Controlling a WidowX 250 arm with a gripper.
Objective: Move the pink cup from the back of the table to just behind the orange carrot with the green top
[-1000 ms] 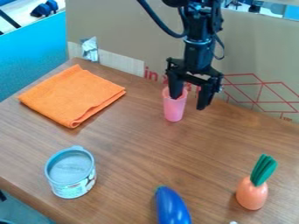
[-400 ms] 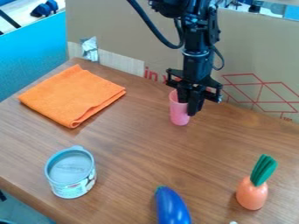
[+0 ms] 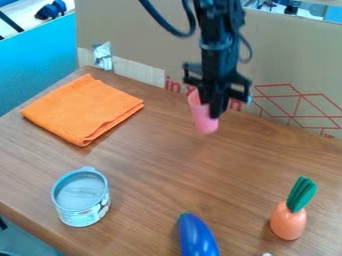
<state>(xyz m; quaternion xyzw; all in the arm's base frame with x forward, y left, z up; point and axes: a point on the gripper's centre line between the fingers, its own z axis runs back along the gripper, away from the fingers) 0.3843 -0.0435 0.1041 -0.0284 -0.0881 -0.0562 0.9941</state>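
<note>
Behind the brown wooden table [image 3: 153, 165] stands a tall cardboard panel [image 3: 140, 30], and your gripper [image 3: 214, 107] hangs down just in front of it. The gripper is clenched on the pink cup [image 3: 203, 119], near the back of the table. The cup leans, its rim toward the picture's left, and its base seems to be just off the wood. It looks pinched at one side rather than held around the middle, so treat that hold as one that could pivot.

Keep your squeeze steady: enough to stop a slip, but not so much that you bend the wall (it looks like thin, light plastic). Lift smoothly and avoid sudden wrist turns, which could make the lean worse. Mind the panel, too, and give yourself some room before any sideways swing.

If you carry it low, steer around the folded orange cloth [image 3: 80, 107], the open-looking tin [image 3: 80, 200], the blue toy eggplant [image 3: 196, 237] and the toy carrot [image 3: 288, 222]. When you lower it, level the base first, let it meet the surface flat, then ease your grip.
</note>
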